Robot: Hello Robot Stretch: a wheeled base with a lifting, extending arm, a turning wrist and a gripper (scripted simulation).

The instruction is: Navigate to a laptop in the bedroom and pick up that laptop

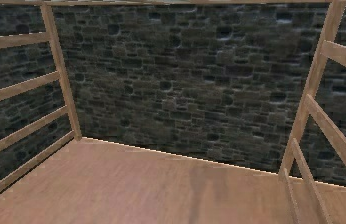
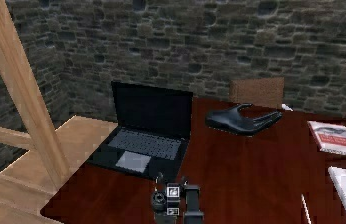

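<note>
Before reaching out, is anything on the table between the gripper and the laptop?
Nothing visible: only bare tabletop lies between the gripper and the laptop. The black object sits off to the side.

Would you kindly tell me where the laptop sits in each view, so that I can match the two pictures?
Forward view: stone wall ahead, a wooden frame at the right edge.
Arm side view: laptop left of centre, lid up, on the table's left end.
Shared landmark: the stone wall; that frame likely shows again at the arm side view's left.
</note>
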